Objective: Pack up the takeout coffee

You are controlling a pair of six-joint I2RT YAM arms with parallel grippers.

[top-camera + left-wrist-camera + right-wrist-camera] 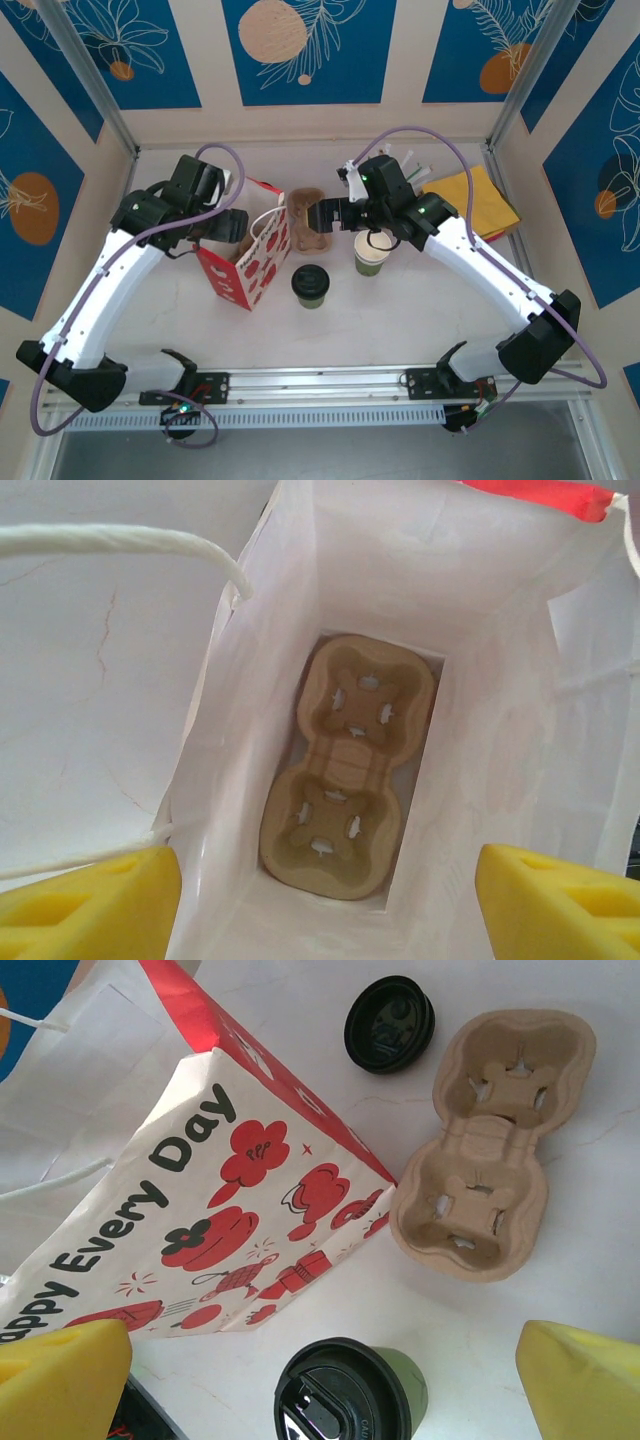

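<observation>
Coffee (310,285) stands lidded just beside the bag (248,268), unpacked. Your right gripper (322,1380) hangs over the empty carrier near it, fingers apart, ready to grasp. Your left gripper (320,900), fingers also apart, sits at the bag's mouth above the carrier (345,770) inside, likely to hold it open.

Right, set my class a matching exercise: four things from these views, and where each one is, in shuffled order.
Things: 1 takeout coffee; 2 lidless green cup; 3 loose black lid; 4 cup carrier in the left wrist view.
Places: A at the bottom of the paper bag; B close under the right arm; C lying flat by the second carrier; D standing alone beside the bag.
Pairs: 1-D, 2-B, 3-C, 4-A.
</observation>
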